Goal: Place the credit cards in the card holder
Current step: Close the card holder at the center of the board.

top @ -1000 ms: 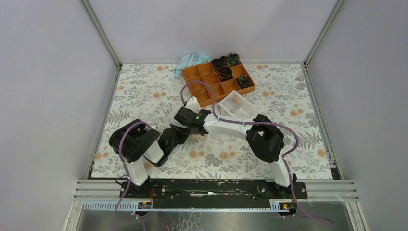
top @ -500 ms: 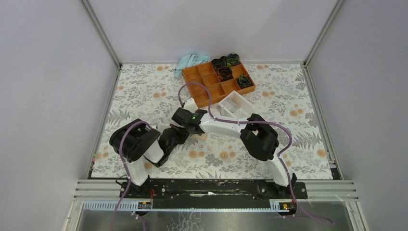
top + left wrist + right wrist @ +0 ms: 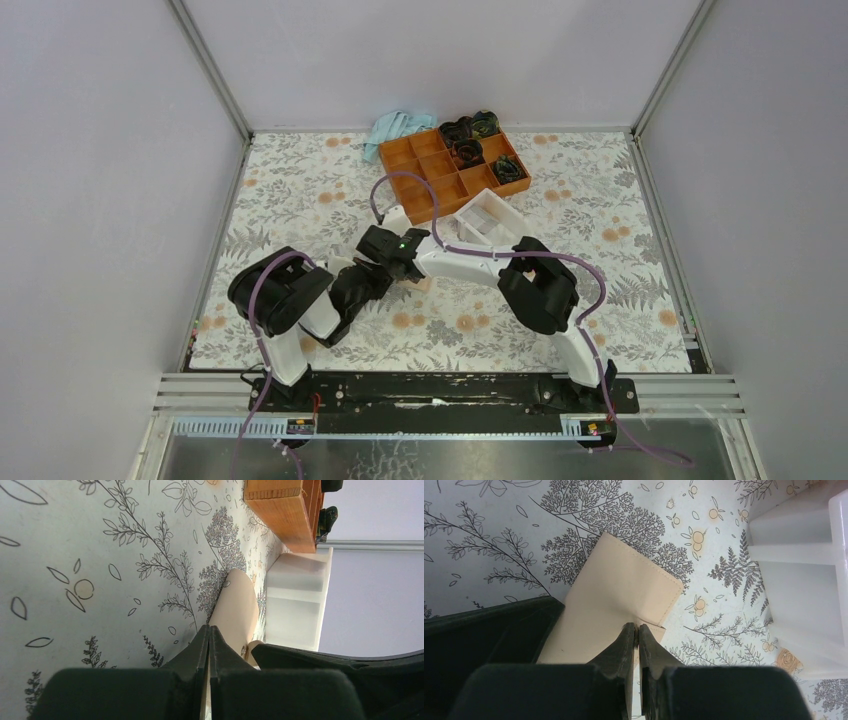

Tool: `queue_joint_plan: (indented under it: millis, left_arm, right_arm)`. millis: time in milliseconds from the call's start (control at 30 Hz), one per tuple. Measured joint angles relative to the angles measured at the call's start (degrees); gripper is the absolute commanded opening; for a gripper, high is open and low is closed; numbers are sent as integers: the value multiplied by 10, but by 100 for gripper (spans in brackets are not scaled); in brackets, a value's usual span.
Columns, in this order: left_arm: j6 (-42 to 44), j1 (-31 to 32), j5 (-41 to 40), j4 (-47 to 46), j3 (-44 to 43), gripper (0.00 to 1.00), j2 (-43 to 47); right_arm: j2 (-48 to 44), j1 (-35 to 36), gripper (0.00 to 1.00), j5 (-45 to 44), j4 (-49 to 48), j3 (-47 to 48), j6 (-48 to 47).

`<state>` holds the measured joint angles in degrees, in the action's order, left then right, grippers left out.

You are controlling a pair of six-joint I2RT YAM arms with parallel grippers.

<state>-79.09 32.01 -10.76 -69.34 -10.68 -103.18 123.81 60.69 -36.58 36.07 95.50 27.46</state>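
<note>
The card holder (image 3: 619, 585) is a tan folding wallet lying on the floral table mat near the middle; only a sliver of it (image 3: 424, 284) shows under the arms in the top view. My right gripper (image 3: 638, 626) is shut on its flap at the near edge. My left gripper (image 3: 209, 627) is shut on a thin edge of the card holder (image 3: 237, 605) from the other side. Both grippers meet over it, left (image 3: 378, 280) and right (image 3: 392, 264). The credit cards are out of view.
A white divided tray (image 3: 492, 220) stands just behind the card holder, close to the right wrist. Behind it is an orange compartment tray (image 3: 440, 170) holding dark coiled items (image 3: 467, 150). A light blue cloth (image 3: 395, 128) lies at the back edge.
The right arm has shifted slightly to the left, its elbow too, with the gripper still shut on the card holder. The left arm has not moved.
</note>
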Motion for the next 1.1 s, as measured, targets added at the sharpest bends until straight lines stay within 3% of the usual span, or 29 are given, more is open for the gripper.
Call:
queue_joint_plan:
  millis: [1100]
  left_arm:
    - [3, 0, 1, -1, 0, 2, -1]
  right_arm:
    - [31, 12, 1, -16, 34, 31, -8]
